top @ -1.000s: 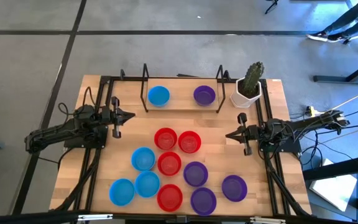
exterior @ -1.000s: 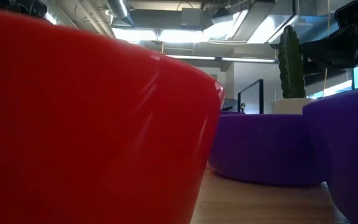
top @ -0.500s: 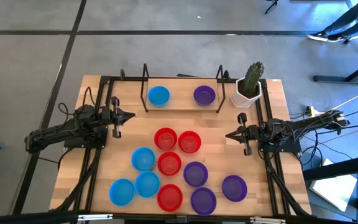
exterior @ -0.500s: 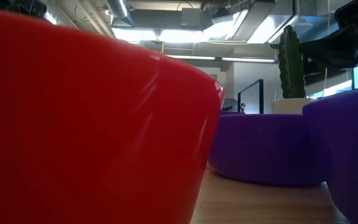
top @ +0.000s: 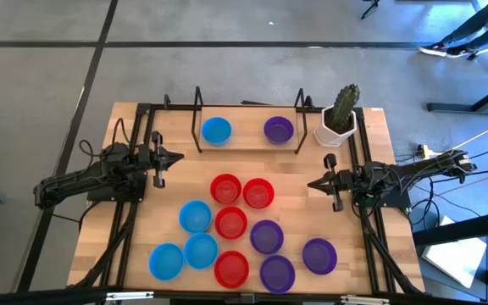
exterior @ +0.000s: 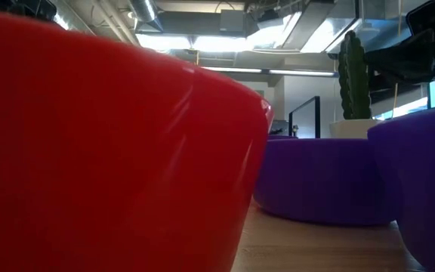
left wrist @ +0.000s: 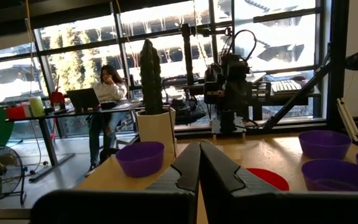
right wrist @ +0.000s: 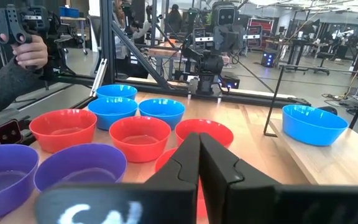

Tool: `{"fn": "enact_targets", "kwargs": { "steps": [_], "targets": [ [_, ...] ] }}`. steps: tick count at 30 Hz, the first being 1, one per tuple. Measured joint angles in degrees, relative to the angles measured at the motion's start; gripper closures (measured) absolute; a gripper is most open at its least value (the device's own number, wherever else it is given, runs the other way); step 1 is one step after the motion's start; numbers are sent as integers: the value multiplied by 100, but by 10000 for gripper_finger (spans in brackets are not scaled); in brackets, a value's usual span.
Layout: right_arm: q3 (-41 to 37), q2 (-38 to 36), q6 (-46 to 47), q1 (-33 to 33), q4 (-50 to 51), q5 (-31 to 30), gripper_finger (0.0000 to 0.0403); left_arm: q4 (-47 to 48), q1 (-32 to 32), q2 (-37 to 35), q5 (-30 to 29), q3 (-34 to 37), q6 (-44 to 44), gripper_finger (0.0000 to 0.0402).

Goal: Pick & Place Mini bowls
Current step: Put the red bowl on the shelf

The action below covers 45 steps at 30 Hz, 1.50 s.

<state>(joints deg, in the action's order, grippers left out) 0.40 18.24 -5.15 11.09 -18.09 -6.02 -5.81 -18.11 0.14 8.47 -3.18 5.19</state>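
Several mini bowls rest on their bases on the wooden table (top: 134, 246). Red ones (top: 225, 188) sit in the middle, blue ones (top: 196, 216) toward the near left, purple ones (top: 266, 236) toward the near right. One blue bowl (top: 216, 130) and one purple bowl (top: 278, 129) stand on a raised board at the far side. My left gripper (top: 179, 158) hovers shut at the table's left, pointing inward. My right gripper (top: 310, 185) hovers shut at the right, facing it. Their fingers meet in the wrist views (left wrist: 199, 155) (right wrist: 199, 149). Neither touches a bowl.
A white pot with a cactus (top: 339, 119) stands at the far right corner. Black frame rails (top: 358, 165) run along both sides, and two wire uprights (top: 198, 119) flank the raised board. A person's hand (right wrist: 30, 51) holds a controller beyond the table; another person (left wrist: 107, 87) sits far off.
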Motion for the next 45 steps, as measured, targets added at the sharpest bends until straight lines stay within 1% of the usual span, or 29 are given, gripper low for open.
{"fn": "enact_targets", "kwargs": {
  "steps": [4, 8, 10, 16, 23, 29, 36, 38, 39, 42, 45],
  "targets": [
    [0, 1, -147, 1, -2, -27, 394, -57, 0, 0, -1, 0, 2, 398],
    [0, 2, -132, 0, -2, -308, 388, -62, 0, 0, -2, 0, 1, 397],
    [0, 1, -107, 0, -7, -345, 388, -62, 0, 0, 0, 0, -21, 396],
    [0, 0, 180, 0, -9, -345, 394, -62, 0, 0, 0, 0, -254, 395],
    [0, 0, -22, 0, -9, -347, 390, -98, 0, 0, -2, 0, -91, 399],
    [0, 0, 20, 0, -9, -345, 387, -97, 0, 0, -2, 0, -83, 394],
    [0, 0, 55, 1, -9, -345, 387, -97, 0, 0, -2, 0, -89, 399],
    [0, 0, 246, 0, -9, -297, 386, -97, 0, 0, -2, 0, -90, 399],
    [0, 2, 345, 0, -26, -179, 386, -95, 2, 0, -2, 0, -94, 398],
    [0, 7, 609, 2, -426, 163, 386, -91, 2, 0, -2, 0, -99, 395],
    [82, 179, 859, 9, -983, 173, 386, -91, 0, 0, -4, 0, -98, 394]
  ]
}}
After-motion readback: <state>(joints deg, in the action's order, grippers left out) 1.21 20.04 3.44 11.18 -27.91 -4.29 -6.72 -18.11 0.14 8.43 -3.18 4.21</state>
